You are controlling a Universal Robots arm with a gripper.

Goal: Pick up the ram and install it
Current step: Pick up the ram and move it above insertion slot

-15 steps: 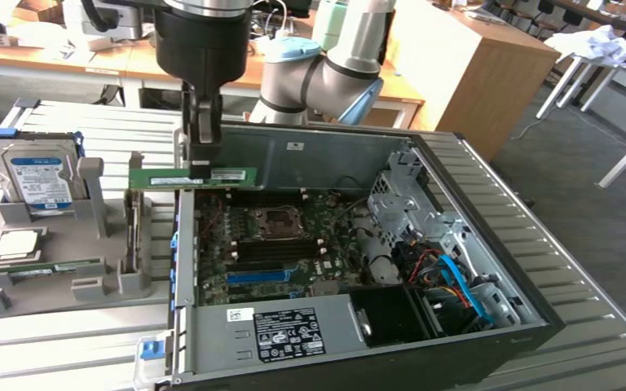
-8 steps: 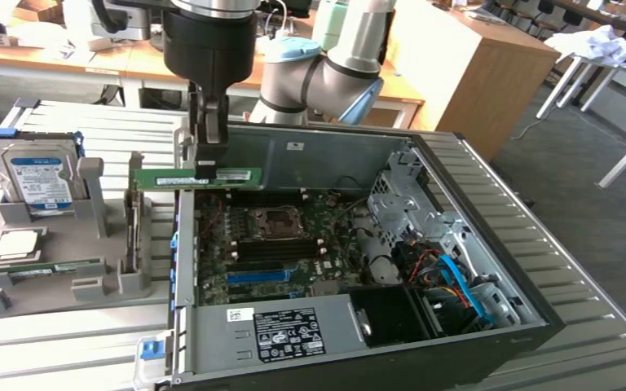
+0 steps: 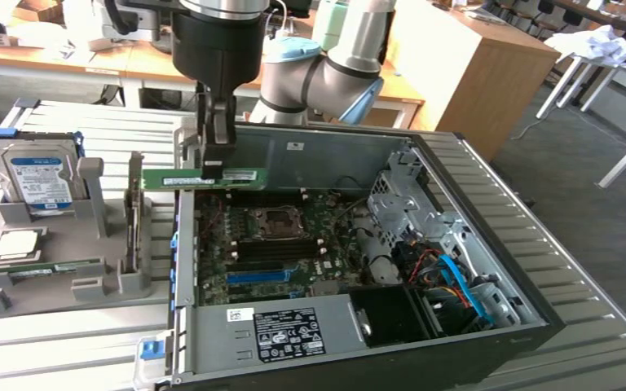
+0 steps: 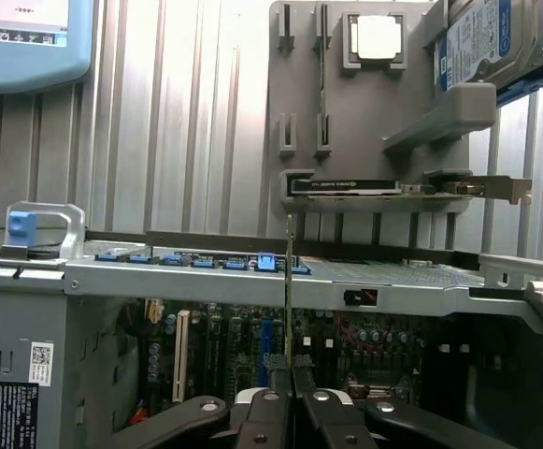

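Note:
The ram [image 3: 206, 177], a long green stick with a white sticker, hangs level above the far-left corner of the open computer case [image 3: 487, 244]. My gripper [image 3: 214, 165] comes down from above and is shut on the stick's upper edge near its middle. In the wrist view the ram [image 4: 290, 281] appears edge-on as a thin line rising from between my gripper's [image 4: 290, 398] closed fingers, with the motherboard [image 4: 252, 346] beyond it. The motherboard's dark memory slots [image 3: 275, 251] lie below and toward the exterior view's right of the stick.
A grey parts holder [image 3: 68, 281] stands at the exterior view's left, carrying a hard drive [image 3: 39, 181], a processor [image 3: 17, 244], an upright card [image 3: 134, 220] and another green stick [image 3: 58, 266]. A blue slot [image 3: 261, 275] and a drive cage [image 3: 400, 204] sit inside the case.

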